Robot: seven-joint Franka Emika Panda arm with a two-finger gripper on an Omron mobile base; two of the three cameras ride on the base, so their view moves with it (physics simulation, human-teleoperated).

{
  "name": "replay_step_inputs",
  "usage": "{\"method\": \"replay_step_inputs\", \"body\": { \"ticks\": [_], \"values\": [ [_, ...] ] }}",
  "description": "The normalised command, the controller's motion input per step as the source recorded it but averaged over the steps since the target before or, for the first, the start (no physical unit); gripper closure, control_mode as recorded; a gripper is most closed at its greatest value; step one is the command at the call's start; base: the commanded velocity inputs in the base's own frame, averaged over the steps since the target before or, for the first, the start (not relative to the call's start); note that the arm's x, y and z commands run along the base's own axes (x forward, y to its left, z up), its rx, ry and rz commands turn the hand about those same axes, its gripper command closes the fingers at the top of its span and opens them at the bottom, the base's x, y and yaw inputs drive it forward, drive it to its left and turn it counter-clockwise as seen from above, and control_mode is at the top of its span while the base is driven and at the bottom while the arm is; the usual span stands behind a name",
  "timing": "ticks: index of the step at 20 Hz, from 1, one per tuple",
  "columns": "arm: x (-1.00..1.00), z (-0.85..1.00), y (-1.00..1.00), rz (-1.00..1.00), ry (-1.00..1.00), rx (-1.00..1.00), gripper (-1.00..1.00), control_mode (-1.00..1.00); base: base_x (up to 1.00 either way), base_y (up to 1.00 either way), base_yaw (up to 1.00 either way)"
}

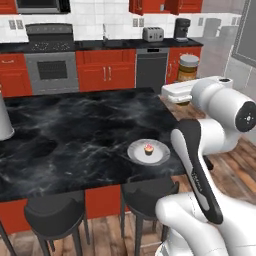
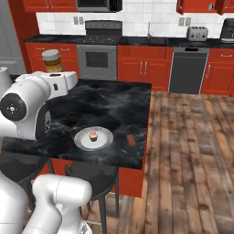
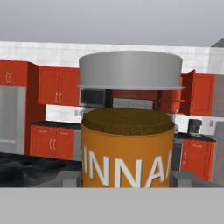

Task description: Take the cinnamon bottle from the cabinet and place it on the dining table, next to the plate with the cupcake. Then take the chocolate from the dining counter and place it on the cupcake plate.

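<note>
Cinnamon bottle point(image 3: 127, 144) is sitting upright between the two fingers of the gripper point(image 3: 127, 181), which is clasping it on both sides near its base; the amber body with white lettering and the grey cap above are filling the middle of the hand view. In the left base view the bottle point(image 1: 188, 68) is showing just above the white hand, raised over the far right edge of the dining table point(image 1: 75, 135); in the right base view it point(image 2: 52, 61) is standing above the hand at the table's point(image 2: 114, 105) far left side. Plate with the cupcake point(image 1: 148, 151) is lying near the table's front right corner, well apart from the bottle, with the cupcake point(image 2: 93, 135) sitting at its centre. Small brown chocolate point(image 2: 131, 140) is lying flat on the marble just beside the plate point(image 2: 93, 138). Two dark stools point(image 1: 55, 215) are standing under the table's near edge.
</note>
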Motion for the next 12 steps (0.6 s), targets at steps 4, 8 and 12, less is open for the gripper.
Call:
{"method": "replay_step_inputs", "body": {
  "ticks": [4, 8, 12],
  "values": [
    [0.0, 0.0, 0.0, 0.0, 0.0, 0.0, 1.0, 1.0, 0.33, 0.02, -0.12],
    [0.0, 0.0, 0.0, 0.0, 0.0, 0.0, 1.0, 1.0, 0.52, 0.12, -0.02],
    [0.0, 0.0, 0.0, 0.0, 0.0, 0.0, 1.0, 1.0, 0.59, 0.07, 0.0]
  ]
}}
